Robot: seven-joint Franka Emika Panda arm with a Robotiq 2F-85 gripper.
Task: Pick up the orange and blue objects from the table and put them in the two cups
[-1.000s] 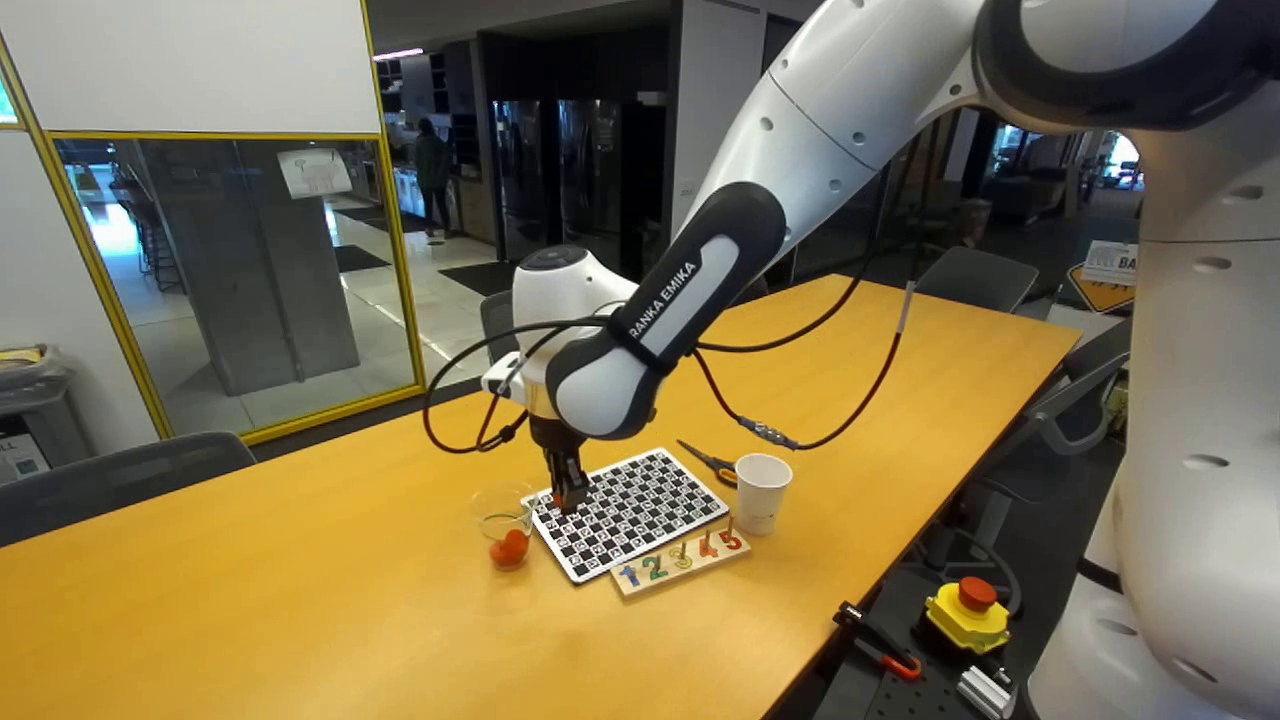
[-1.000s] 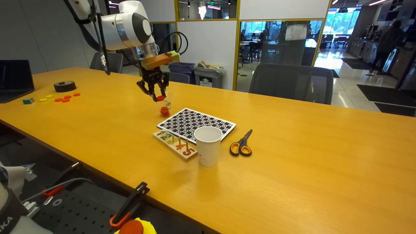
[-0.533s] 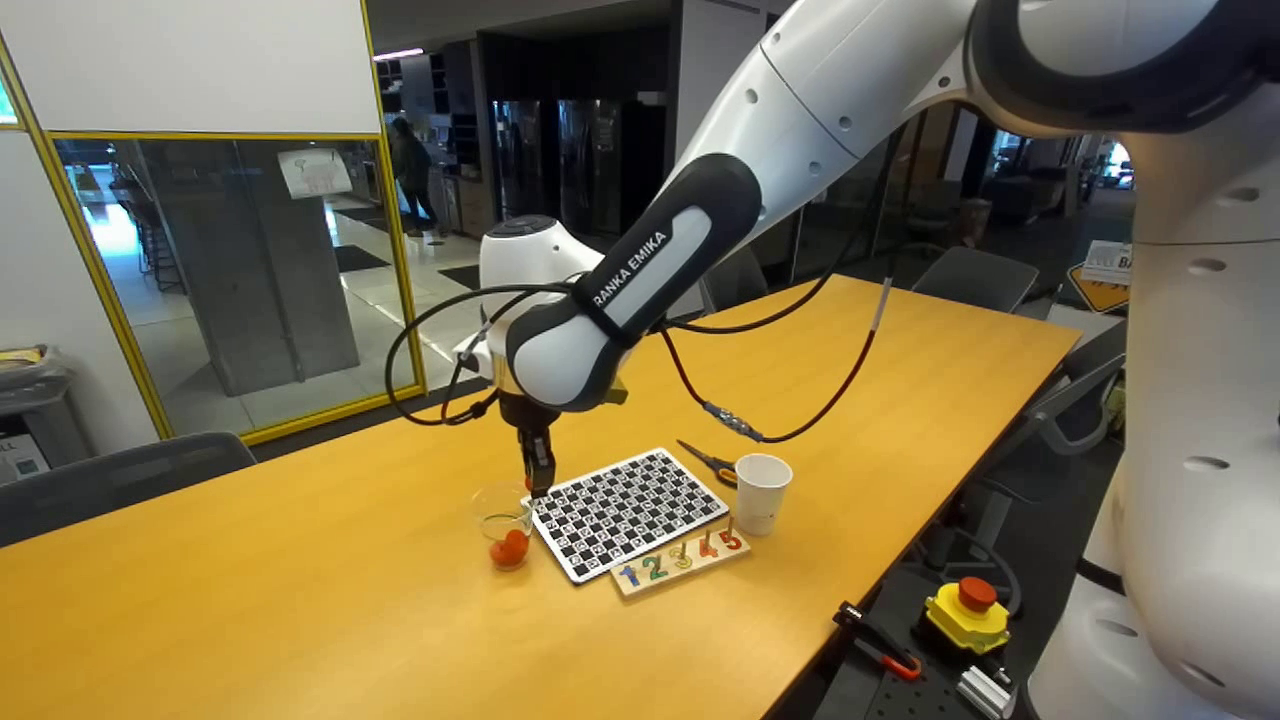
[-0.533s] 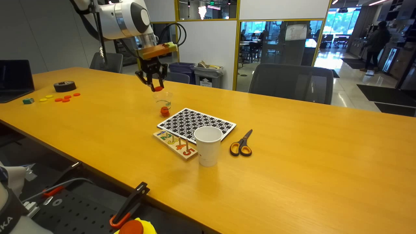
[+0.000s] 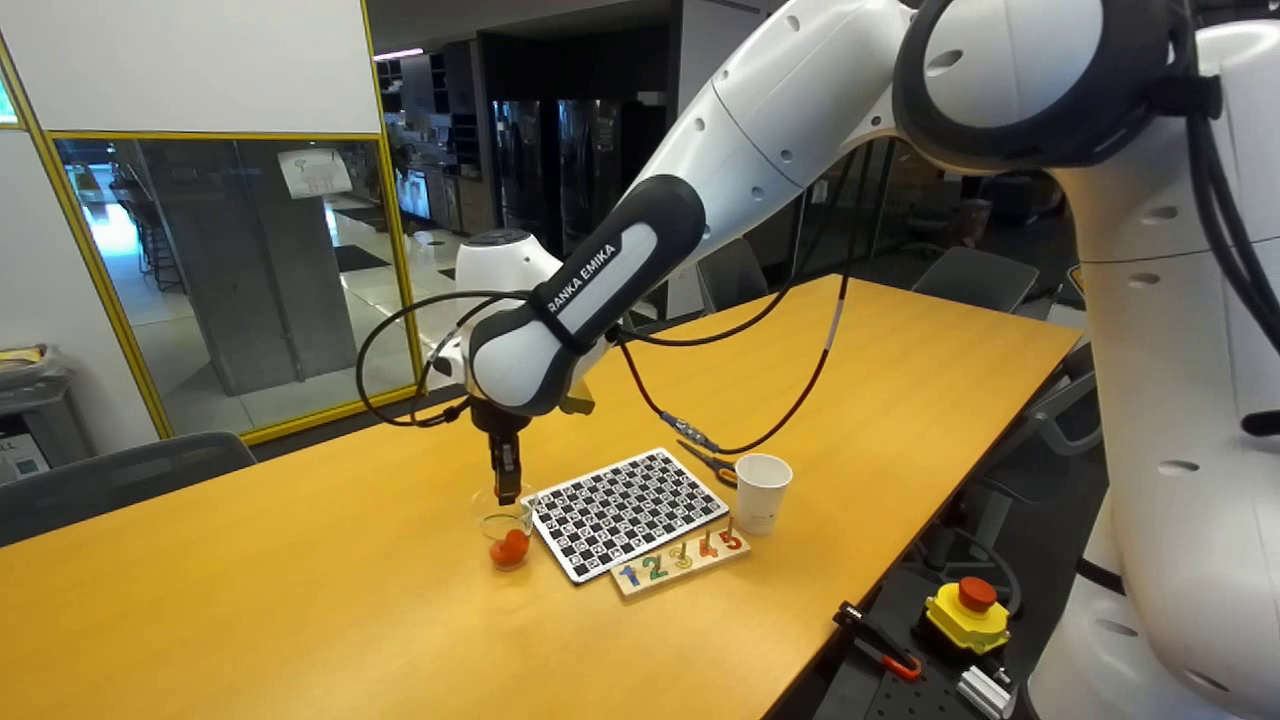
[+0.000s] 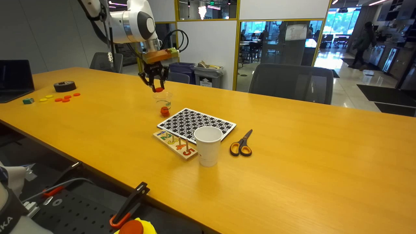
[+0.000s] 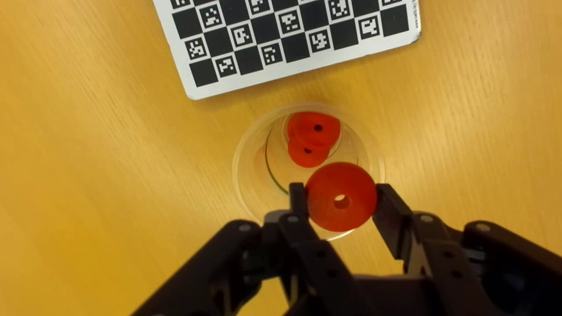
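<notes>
Gripper (image 7: 341, 197) has an orange-red disc (image 7: 338, 177) pinched between its fingertips (image 7: 389, 208), over one side of the mouth of a clear cup (image 7: 252, 169); more orange-red pieces (image 7: 317, 125) lie at the bottom of that cup. Surface below the gripper: long yellow-brown table (image 6: 308, 156), grain visible. Near the gripper, just beside the clear cup, a checkerboard (image 6: 195, 120) lies flat; along its edge, a number board (image 6: 175, 145) with pegs; farther from the gripper, an upright white cup (image 6: 208, 146) and scissors (image 6: 240, 148). Well apart from the gripper, same table: loose orange discs (image 6: 66, 100), yellow discs (image 6: 43, 100), green block (image 6: 28, 101), tape roll (image 6: 64, 87), laptop (image 6: 14, 78). Room past the gripper: yellow-framed glass panels (image 6: 276, 48), grey bin (image 6: 213, 74), mesh chair (image 6: 289, 83); much farther off, a person (image 6: 364, 44), dark and blurry. Hard to make out: held disc is mostly behind the gripper in an exterior view, and its gap to the clear cup's rim can't be judged. Pieces inside overlap, count unclear. White cup's inner bottom is out of sight; it covers a corner of the checkerboard in an exterior view. Checkerboard is cut off in the wrist view, laptop at the frame edge; arm (image 5: 620, 265) runs out of frame in both exterior views.
</notes>
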